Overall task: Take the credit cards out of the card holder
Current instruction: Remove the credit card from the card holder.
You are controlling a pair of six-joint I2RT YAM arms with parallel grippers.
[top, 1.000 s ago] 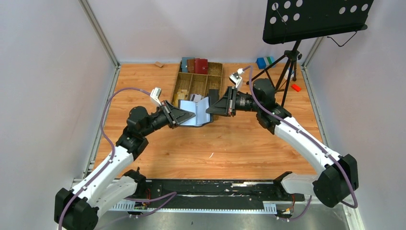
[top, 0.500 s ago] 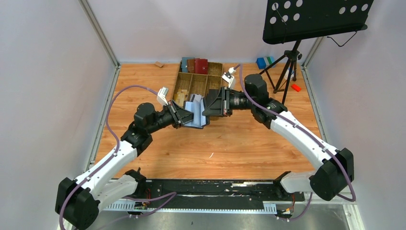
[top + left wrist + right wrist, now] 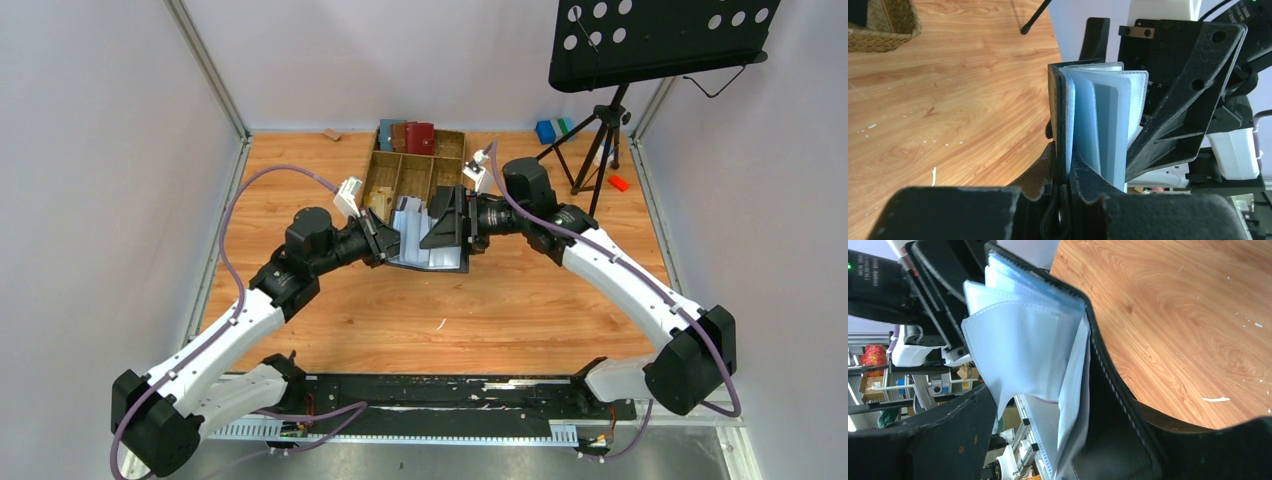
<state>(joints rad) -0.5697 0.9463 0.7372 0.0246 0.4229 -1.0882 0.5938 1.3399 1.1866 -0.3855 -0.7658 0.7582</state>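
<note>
The card holder (image 3: 428,248) is a black folding case with grey-blue sleeve pages, held off the table between the two arms. My left gripper (image 3: 385,240) is shut on its black cover (image 3: 1060,120), with the pages (image 3: 1098,115) fanned out to the right of the pinch (image 3: 1064,170). My right gripper (image 3: 450,225) stands open around the holder's other side. Its fingers (image 3: 923,440) are far apart, the pages (image 3: 1023,345) hang between them, and the black cover (image 3: 1113,430) lies against the right finger. I cannot make out any credit cards in the sleeves.
A woven tray (image 3: 372,180) with compartments sits just behind the grippers, with red, brown and blue wallets (image 3: 405,137) at its far end. A music stand's tripod (image 3: 600,130), a blue block (image 3: 546,130) and a small red object (image 3: 617,183) are at the back right.
The right gripper has opened, letting go of the holder's right flap. The left arm barely moved, and the holder stayed partly folded.
</note>
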